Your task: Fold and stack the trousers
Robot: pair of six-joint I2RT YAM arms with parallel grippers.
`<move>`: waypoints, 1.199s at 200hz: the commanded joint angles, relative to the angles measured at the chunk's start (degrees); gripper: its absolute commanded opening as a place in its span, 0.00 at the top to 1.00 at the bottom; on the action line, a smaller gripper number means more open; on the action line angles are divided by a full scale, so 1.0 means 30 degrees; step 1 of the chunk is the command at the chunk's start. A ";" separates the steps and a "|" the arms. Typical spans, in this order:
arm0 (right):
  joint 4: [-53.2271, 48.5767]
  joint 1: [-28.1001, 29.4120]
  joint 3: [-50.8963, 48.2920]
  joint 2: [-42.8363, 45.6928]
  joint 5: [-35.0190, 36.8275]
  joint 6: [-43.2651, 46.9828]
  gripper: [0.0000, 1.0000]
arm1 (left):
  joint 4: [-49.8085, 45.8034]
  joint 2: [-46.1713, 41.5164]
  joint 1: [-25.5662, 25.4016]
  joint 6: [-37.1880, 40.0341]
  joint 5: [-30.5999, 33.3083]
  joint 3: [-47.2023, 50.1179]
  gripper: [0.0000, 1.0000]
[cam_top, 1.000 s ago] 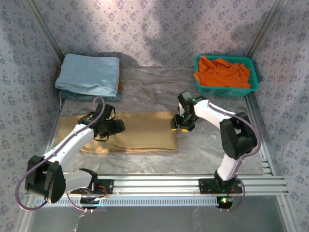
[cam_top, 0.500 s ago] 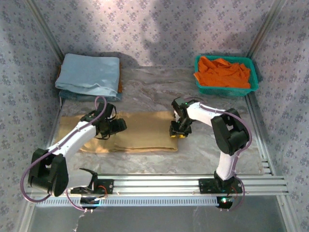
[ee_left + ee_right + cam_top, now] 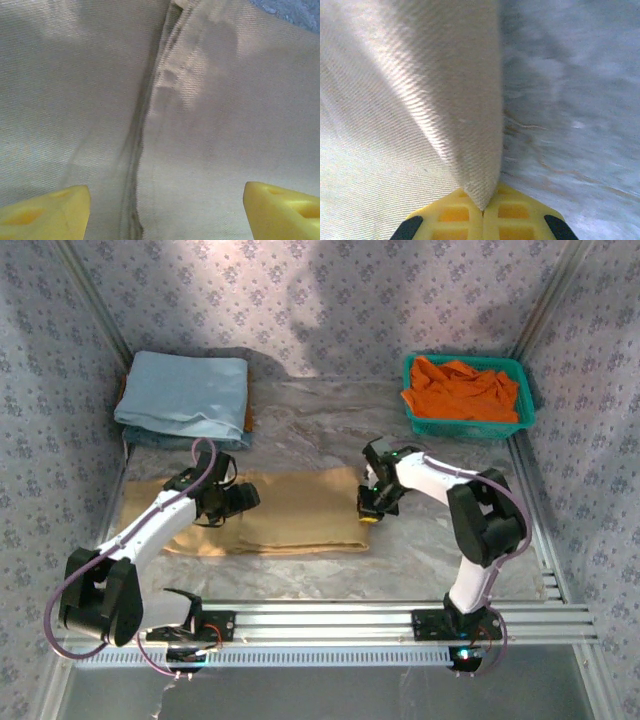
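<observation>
Patterned cloth walls (image 3: 330,310) close in a desk (image 3: 430,550) covered with a marbled grey sheet. Across its near middle the tan trousers (image 3: 300,518) lie folded into one long flat band, running from the left side to about the centre. At the far left sits a folded light blue cloth (image 3: 185,395); at the far right, well apart from the trousers, a green basket (image 3: 468,427) holds an orange garment (image 3: 460,390). The left arm (image 3: 150,525) reaches over the band's left part, its jaws spread wide, the yellow fingertips (image 3: 45,212) well apart above a seam in the cloth. The right arm (image 3: 440,475) bends in to the band's right end, its jaws pinched tight on a ridge of the trousers' edge, which rises from between the yellow pads (image 3: 470,217)
</observation>
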State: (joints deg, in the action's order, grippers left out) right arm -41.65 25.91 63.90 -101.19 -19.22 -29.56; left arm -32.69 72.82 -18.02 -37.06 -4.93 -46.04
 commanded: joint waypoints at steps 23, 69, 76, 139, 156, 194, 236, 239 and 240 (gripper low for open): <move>-0.2131 -0.3896 -0.1111 0.1186 0.2841 -0.0299 1.00 | 0.0644 -0.0029 0.0177 0.0168 -0.0335 -0.0327 0.20; -0.3675 -0.7379 -0.0792 0.1872 0.4937 0.0155 1.00 | 0.0925 0.0011 0.0177 0.0108 -0.0448 -0.0356 0.20; -0.3753 -0.7837 -0.0764 0.2004 0.5125 0.0107 1.00 | 0.0978 0.0066 0.0177 0.0149 -0.0494 -0.0383 0.20; -0.3205 -0.9126 -0.1065 0.2775 0.3646 0.1150 0.94 | 0.0788 0.0862 0.0206 0.0517 -0.0591 -0.1373 0.20; -0.3121 -0.9359 -0.1291 0.3023 0.3530 0.1284 0.71 | 0.0680 0.0908 0.0263 0.0548 -0.0554 -0.1569 0.20; -0.2828 -1.0174 -0.1876 0.3940 0.3259 0.1702 0.47 | 0.0089 0.0894 0.0787 0.0778 -0.0585 -0.1963 0.18; -0.2027 -1.0799 -0.2672 0.4097 0.2514 0.1899 0.35 | -0.0570 0.0379 0.2189 0.0898 -0.0772 -0.2147 0.17; -0.1960 -1.0804 -0.2730 0.4042 0.2372 0.1901 0.35 | -0.0601 0.0390 0.2285 0.0876 -0.0801 -0.2143 0.17; -0.1934 -1.0805 -0.2757 0.4017 0.2339 0.1908 0.35 | -0.0609 0.0378 0.2330 0.0872 -0.0810 -0.2143 0.17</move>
State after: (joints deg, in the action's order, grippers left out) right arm -48.45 -5.78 57.19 -89.12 -9.52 -24.71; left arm -31.90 75.26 -13.19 -35.33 -6.48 -50.96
